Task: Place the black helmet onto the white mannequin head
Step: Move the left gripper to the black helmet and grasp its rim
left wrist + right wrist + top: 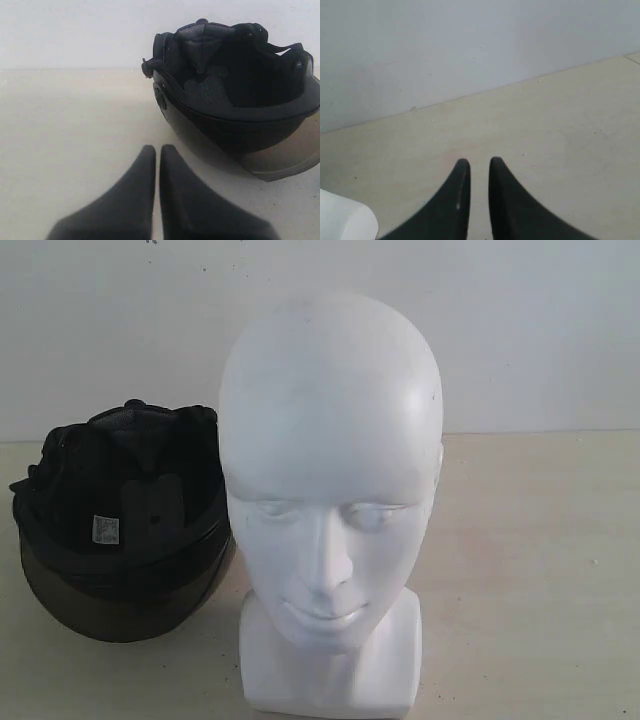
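A smooth white bald mannequin head [330, 440] with closed moulded eyes and a blocky neck base stands upright in the lower middle of the exterior view, on a pale beige tabletop [540, 570]. It faces the camera and its crown is bare. At the left of that view, just beside the head and partly hidden behind its cheek, a matte black rounded open-face helmet [120, 510] lies upturned on the table, so its dark padded lining shows. A small white label [105, 529] sits inside it, and the smoky brown tinted visor [120, 610] points toward the lower left. A plain white wall [520, 330] fills the upper half.

In the left wrist view the left gripper [157, 148] hangs short of the helmet [235, 100] without touching it. Its two black fingers are drawn almost together with only a thin slit between them, and they hold nothing. The right gripper [476, 162] is likewise nearly clenched and empty, over bare table
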You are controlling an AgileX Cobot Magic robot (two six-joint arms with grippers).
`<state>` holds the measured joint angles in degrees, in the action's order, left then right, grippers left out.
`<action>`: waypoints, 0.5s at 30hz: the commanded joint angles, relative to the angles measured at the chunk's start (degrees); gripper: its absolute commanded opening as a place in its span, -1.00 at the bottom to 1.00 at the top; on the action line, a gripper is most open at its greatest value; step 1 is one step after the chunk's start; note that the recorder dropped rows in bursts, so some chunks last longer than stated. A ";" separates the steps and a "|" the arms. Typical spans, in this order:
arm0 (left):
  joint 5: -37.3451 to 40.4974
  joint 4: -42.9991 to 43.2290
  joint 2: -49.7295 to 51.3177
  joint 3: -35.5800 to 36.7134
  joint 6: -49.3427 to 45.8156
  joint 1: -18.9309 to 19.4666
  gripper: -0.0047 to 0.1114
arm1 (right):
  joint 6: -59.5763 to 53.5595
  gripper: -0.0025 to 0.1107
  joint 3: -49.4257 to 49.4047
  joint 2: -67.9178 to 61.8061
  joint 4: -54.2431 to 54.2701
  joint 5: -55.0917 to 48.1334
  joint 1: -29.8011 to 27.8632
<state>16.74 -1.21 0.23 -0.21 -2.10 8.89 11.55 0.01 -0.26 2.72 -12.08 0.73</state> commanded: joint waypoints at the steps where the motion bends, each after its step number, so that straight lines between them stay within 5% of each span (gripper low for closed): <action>1: -0.04 -5.53 -0.23 -2.93 2.10 -0.28 -0.84 | -0.11 -0.72 -0.01 0.26 -0.02 0.18 -0.22; 5: 0.56 -15.50 -0.23 -15.98 3.18 -0.28 -0.84 | -0.11 -0.72 -0.01 0.26 -0.02 0.18 -0.22; 8: 8.58 -18.71 -0.23 -25.10 3.18 -0.28 -0.84 | -0.11 -0.72 -0.01 0.26 -0.02 0.18 -0.22; 13: 8.03 -34.18 -0.23 -26.11 4.11 -0.28 -0.84 | -0.11 -0.72 -0.01 0.26 -0.02 0.18 -0.22; 15: 16.88 -44.49 -0.17 -26.11 -10.48 -0.28 -0.84 | -0.11 -0.72 -0.01 0.26 -0.02 0.18 -0.22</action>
<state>26.73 -37.85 -0.02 -26.02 -1.90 8.89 11.55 0.01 -0.26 2.72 -12.08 0.73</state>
